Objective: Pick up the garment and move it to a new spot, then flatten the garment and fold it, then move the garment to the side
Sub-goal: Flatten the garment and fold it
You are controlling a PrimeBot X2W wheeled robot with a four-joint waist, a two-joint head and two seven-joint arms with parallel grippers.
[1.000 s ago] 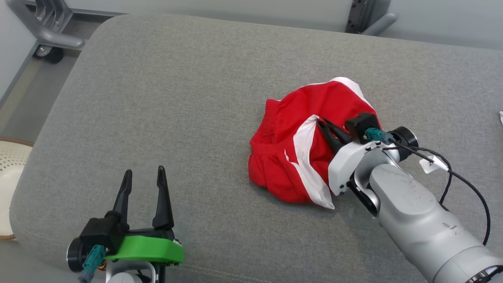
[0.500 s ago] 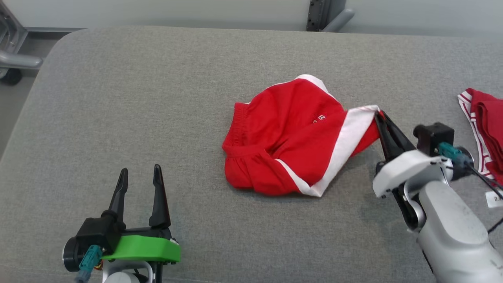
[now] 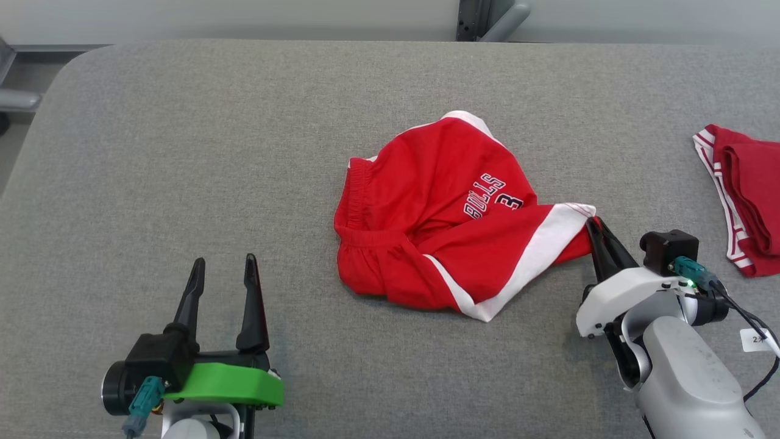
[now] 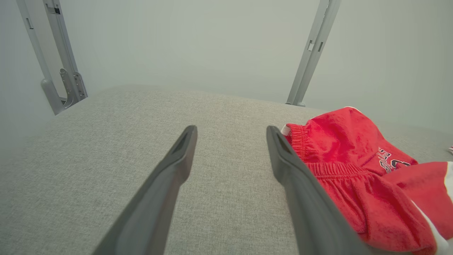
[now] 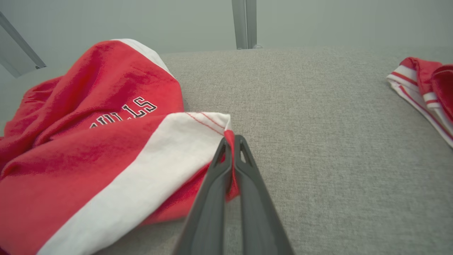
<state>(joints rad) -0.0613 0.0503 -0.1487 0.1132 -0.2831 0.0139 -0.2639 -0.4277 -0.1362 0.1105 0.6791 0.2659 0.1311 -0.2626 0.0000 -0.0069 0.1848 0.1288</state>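
Red fold of garment [image 3: 402,207] half hides lettering [image 3: 484,195].

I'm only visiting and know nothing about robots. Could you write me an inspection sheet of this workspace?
Surface: grey padded top, smooth.
Job's things: red shorts, crumpled mid-surface, one white-trimmed hem corner drawn out to the right.
Clutter: second red garment at the right edge, apart from the shorts.
End effectors: left end effector open and empty, near the front; right end effector shut on the shorts' hem corner.
Cables: black cable and white tag at the right wrist.
Surroundings: metal post and pale wall behind.
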